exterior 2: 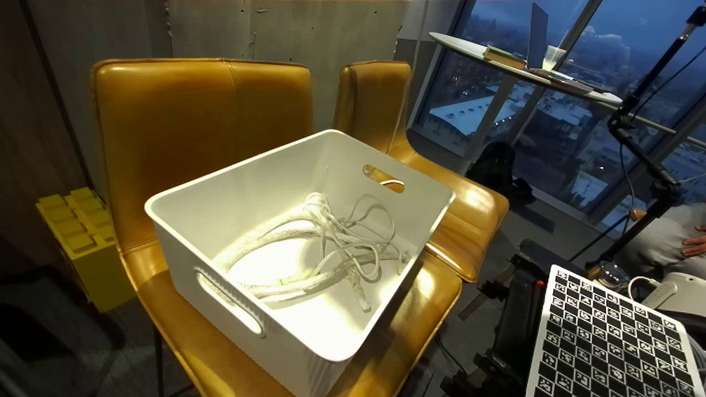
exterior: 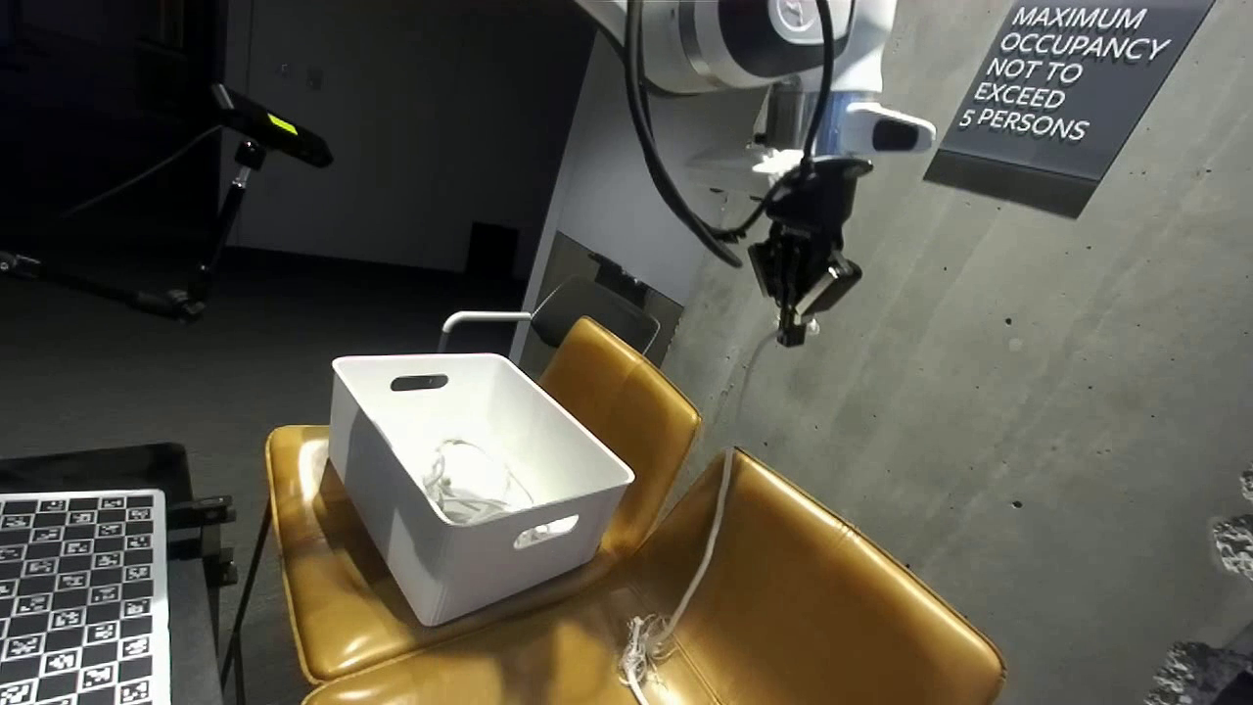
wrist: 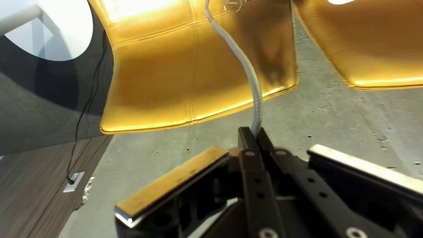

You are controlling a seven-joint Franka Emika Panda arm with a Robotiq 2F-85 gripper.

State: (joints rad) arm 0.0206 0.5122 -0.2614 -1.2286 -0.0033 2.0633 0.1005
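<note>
Pinching a pale rope (wrist: 244,59) between its jaws, the gripper (wrist: 254,133) hangs higher than a tan chair (exterior: 832,583). The rope drops across the chair's back to a frayed tangle (exterior: 639,644). On the next chair (exterior: 626,401), a white box (exterior: 489,576) holds coiled cords (exterior 2: 330,223).

Exterior views overlooking white bin (exterior: 489,570), wrist view past jaws

A grey concrete wall (exterior: 979,323) stands behind brown chairs (exterior: 832,568); past the far edge of the white table (exterior 2: 460,45), windows (exterior 2: 634,33) show pale roofs (exterior 2: 466,116) at dusk.
</note>
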